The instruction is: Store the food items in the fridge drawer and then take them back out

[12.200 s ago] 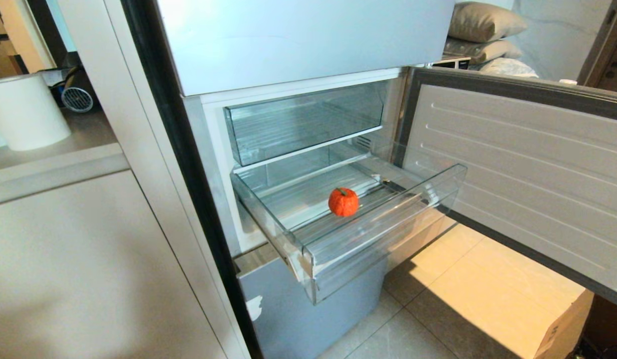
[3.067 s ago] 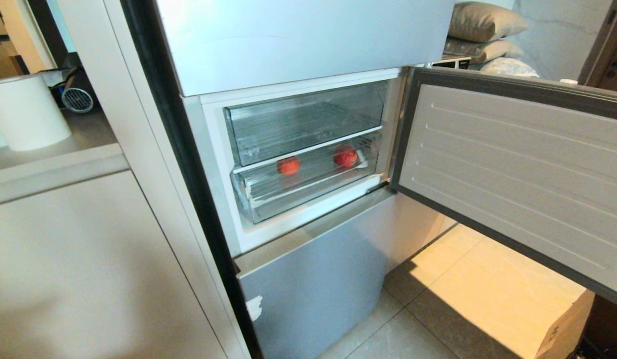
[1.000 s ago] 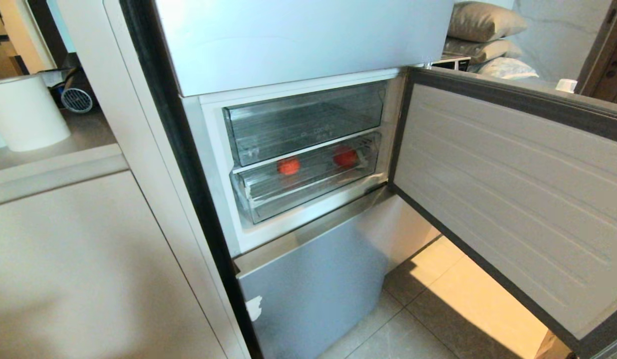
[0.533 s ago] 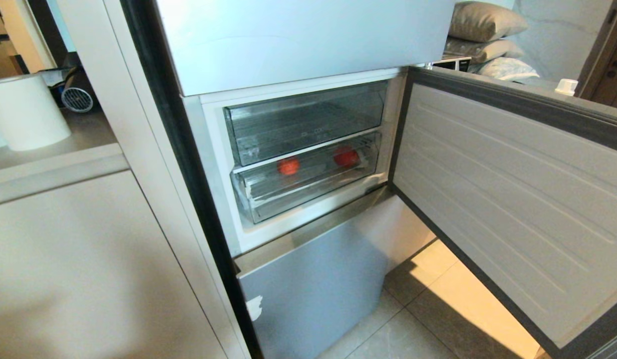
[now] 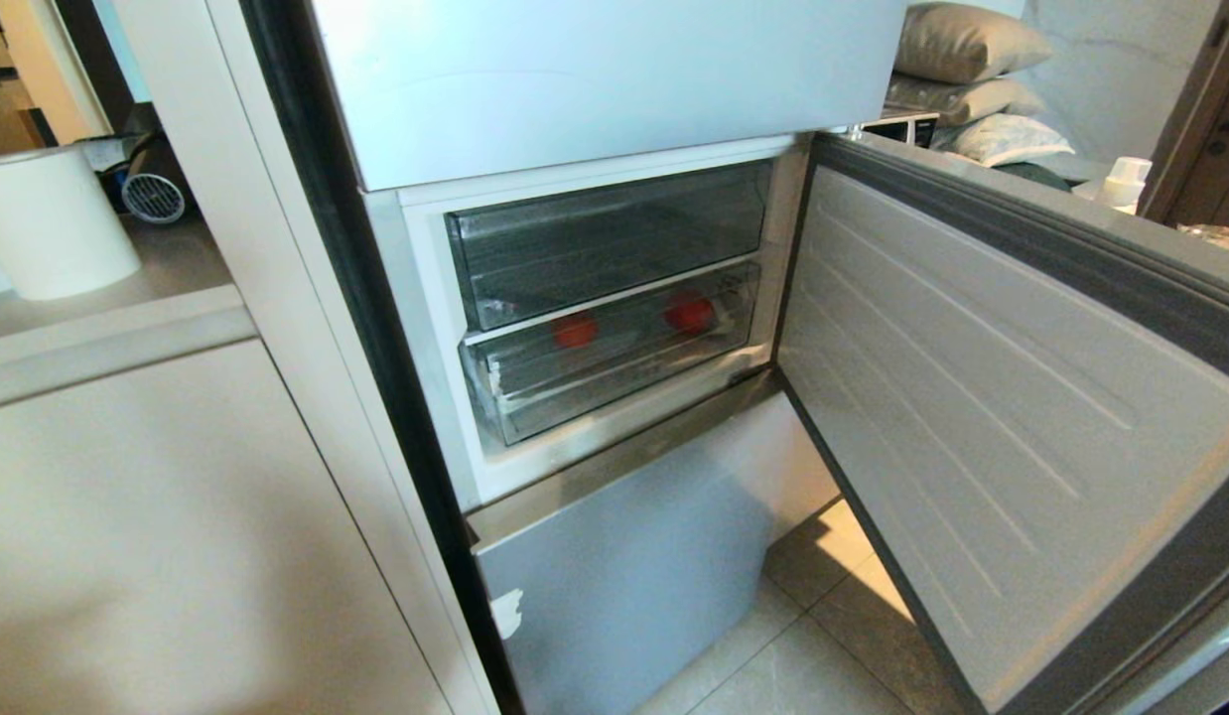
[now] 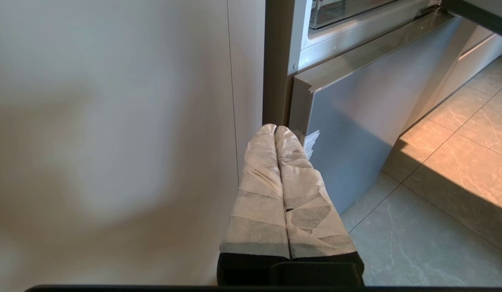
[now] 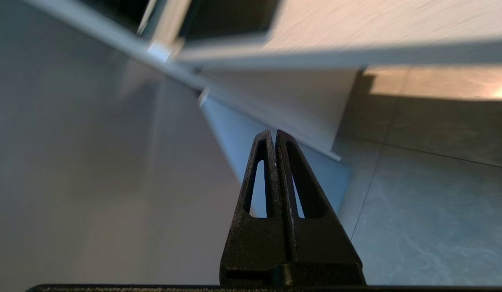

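Note:
Two round red fruits lie inside the fridge drawer (image 5: 614, 372), which is pushed in under the taller clear bin (image 5: 605, 243): an orange-red one (image 5: 575, 330) on the left and a deeper red one (image 5: 689, 312) on the right. Neither gripper shows in the head view. My left gripper (image 6: 275, 129), fingers wrapped in white tape, is shut and empty, low beside the lower grey-blue fridge panel (image 6: 356, 129). My right gripper (image 7: 273, 132), black, is shut and empty, pointing towards the floor and the fridge's lower front.
The fridge door (image 5: 1002, 397) stands part open at the right, swung over the tiled floor (image 5: 813, 655). A beige cabinet (image 5: 178, 516) fills the left, with a white cylinder (image 5: 49, 223) on its counter. Pillows (image 5: 962, 50) lie behind the door.
The fridge door has swung inward towards the fridge over the last second. The drawer and the two fruits have stayed in place.

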Available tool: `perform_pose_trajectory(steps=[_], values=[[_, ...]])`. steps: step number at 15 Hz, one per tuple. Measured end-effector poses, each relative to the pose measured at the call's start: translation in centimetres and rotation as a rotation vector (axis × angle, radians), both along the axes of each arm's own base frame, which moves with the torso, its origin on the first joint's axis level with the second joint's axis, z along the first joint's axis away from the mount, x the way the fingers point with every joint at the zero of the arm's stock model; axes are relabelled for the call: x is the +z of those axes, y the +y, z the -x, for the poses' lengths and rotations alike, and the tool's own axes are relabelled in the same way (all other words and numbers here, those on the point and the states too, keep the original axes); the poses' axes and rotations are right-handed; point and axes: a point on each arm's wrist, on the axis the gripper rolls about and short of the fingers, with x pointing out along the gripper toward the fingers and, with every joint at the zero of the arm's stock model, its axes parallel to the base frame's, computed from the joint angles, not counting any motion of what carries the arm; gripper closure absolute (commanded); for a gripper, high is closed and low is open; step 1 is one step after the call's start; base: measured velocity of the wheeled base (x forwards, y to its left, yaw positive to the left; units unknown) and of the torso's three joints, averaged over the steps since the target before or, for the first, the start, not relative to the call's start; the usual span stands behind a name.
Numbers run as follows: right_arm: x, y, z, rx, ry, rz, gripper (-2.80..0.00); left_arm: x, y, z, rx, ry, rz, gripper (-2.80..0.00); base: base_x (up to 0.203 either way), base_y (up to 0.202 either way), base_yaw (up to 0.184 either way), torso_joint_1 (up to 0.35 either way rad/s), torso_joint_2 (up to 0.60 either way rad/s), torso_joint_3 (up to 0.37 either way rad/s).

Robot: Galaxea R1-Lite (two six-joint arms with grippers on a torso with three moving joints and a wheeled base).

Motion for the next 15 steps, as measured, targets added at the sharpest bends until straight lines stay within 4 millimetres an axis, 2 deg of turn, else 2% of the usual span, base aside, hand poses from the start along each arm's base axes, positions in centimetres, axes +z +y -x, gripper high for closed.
perform_pose_trajectory(steps=[4,8,11,13,15], values=[[1.5,9.7,0.3,0.201,-0.052,0.045,0.0,0.0,0.0,0.0,0.0,0.001,0.0,0.0,0.0,0.0,0.0,0.0,0.0,0.0],[3.8,19.5,0.6,0.406,-0.143,0.06,0.0,0.0,0.0,0.0,0.0,0.0,0.0,0.0,0.0,0.0,0.0,0.0,0.0,0.0],[4.9,25.4,-1.2,0.517,-0.191,0.046,0.0,0.0,0.0,0.0,0.0,0.0,0.0,0.0,0.0,0.0,0.0,0.0,0.0,0.0],[5.3,29.0,-3.3,0.563,-0.228,0.038,0.0,0.0,0.0,0.0,0.0,0.0,0.0,0.0,0.0,0.0,0.0,0.0,0.0,0.0],[4.8,31.6,-5.1,0.586,-0.243,0.037,0.0,0.0,0.0,0.0,0.0,0.0,0.0,0.0,0.0,0.0,0.0,0.0,0.0,0.0]])
